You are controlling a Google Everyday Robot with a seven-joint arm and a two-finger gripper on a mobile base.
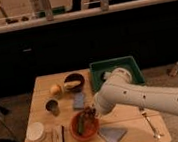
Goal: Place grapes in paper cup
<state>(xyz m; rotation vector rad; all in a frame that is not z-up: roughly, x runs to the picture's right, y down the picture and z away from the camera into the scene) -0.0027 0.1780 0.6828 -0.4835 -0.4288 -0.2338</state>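
The white paper cup (35, 131) stands near the table's front left corner. My gripper (90, 113) is at the end of the white arm (137, 98), which reaches in from the right. It hangs over the right rim of the orange bowl (77, 133). It is shut on the grapes (88, 110), a small dark reddish cluster at its tip. The gripper and grapes are well to the right of the paper cup, with the orange bowl between them.
A green item lies in the orange bowl. A grey metal cup (52, 106), yellow fruit (55, 89), dark bowl (74, 82) and blue sponge (78, 100) are behind it. A green tray (113, 66) is back right, a cloth (112, 134) and fork (149, 121) front right, a dark block (57, 138) beside the paper cup.
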